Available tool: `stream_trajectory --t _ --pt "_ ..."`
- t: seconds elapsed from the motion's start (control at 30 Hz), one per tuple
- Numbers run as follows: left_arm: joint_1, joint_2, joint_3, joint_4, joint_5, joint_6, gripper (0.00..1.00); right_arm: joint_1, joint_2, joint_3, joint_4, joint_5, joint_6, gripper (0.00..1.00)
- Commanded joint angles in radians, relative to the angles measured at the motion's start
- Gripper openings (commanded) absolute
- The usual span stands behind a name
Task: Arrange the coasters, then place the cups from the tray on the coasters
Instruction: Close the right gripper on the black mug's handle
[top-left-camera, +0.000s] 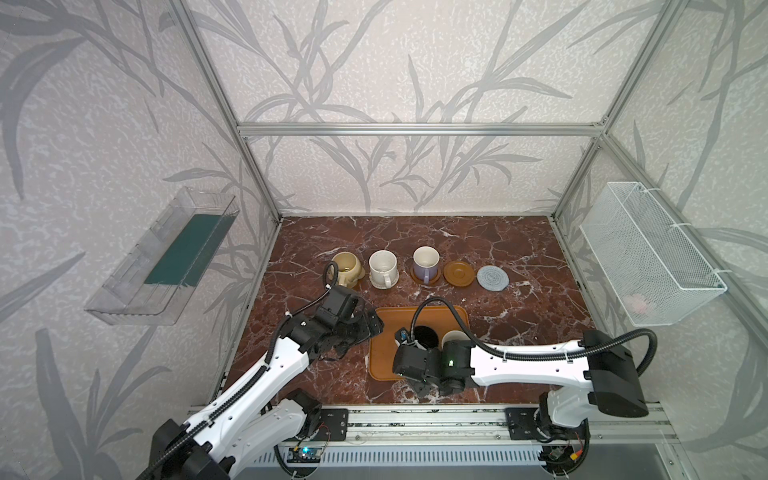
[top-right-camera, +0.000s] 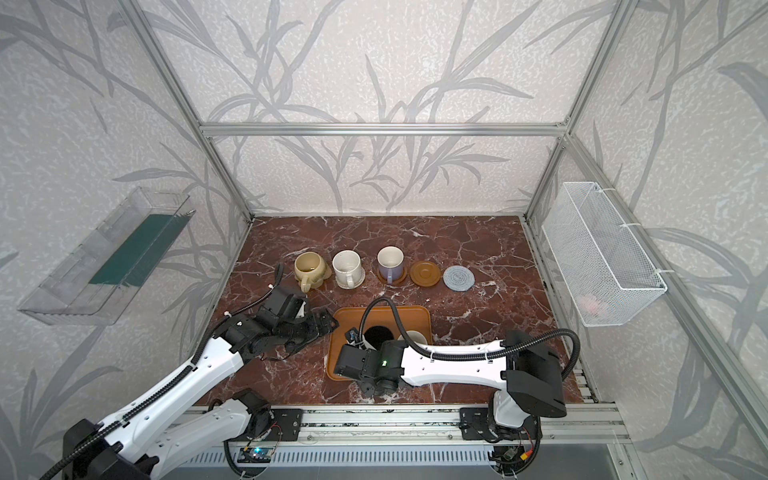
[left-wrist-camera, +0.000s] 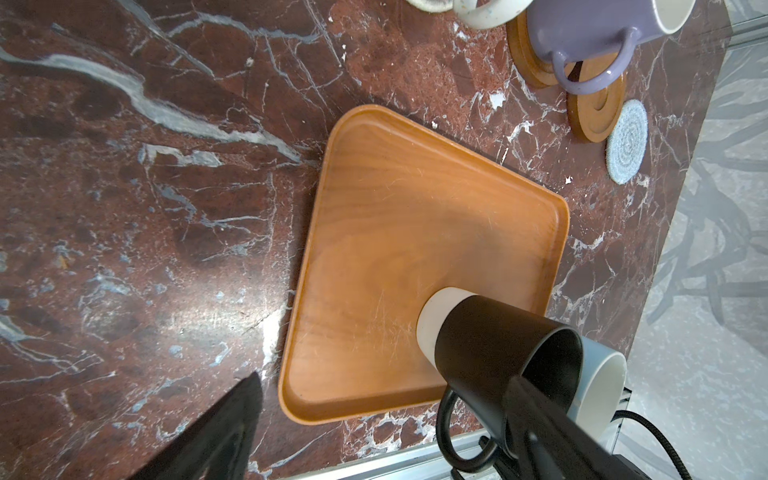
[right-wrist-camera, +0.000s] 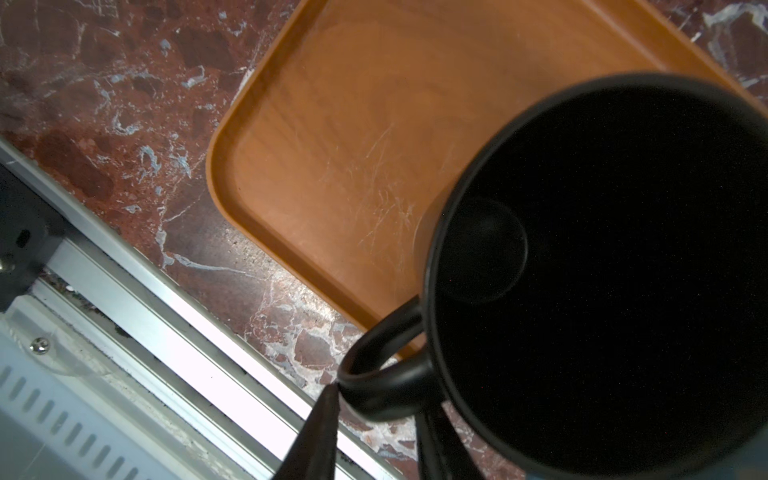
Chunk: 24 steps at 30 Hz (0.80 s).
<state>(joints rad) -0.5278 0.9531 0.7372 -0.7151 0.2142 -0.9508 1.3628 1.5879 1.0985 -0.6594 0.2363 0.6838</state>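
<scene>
One black cup (right-wrist-camera: 602, 270), handle at right pincer (right-wrist-camera: 378, 399); light blue cup (left-wrist-camera: 600, 374) mostly hidden.

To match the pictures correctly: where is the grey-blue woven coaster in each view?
A top view: grey-blue coaster ends the row, rightmost, bare.
A top view: coaster likewise rightmost.
Left wrist: beside the empty wooden coaster.
Right wrist: not in view.
Shared landmark: the tray.

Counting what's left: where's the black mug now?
In both top views the black mug is on the tray, front centre, immediately left of the light blue mug; the right pincer is at its handle, part open.
</scene>
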Motion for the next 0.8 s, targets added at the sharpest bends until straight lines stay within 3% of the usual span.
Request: stream_trajectory --t 0.0,0.23,0.37,0.47,0.67,0.77 --pt "0.008 0.013 0.011 -0.007 0.002 0.015 0.94 -0.007 0.004 -0.001 -0.038 0.023 0.042 0.29" --pt "0.008 0.035 0.022 0.000 0.012 0.029 0.93 -0.009 -0.053 -0.037 -0.087 0.038 0.070 0.30" --pt "0.008 0.037 0.004 0.022 0.021 0.021 0.93 -0.009 -0.054 -0.031 -0.052 0.010 0.039 0.50" --pt "0.009 0.030 0.000 0.024 0.028 0.018 0.93 -0.001 -0.042 -0.019 -0.050 -0.003 0.030 0.55" --pt "0.009 0.022 -0.005 0.020 0.020 0.020 0.93 -0.004 0.018 0.006 -0.042 0.014 0.030 0.57" --pt "0.009 0.020 -0.014 0.029 0.020 0.018 0.93 -0.017 0.045 0.018 -0.038 0.032 0.033 0.51"
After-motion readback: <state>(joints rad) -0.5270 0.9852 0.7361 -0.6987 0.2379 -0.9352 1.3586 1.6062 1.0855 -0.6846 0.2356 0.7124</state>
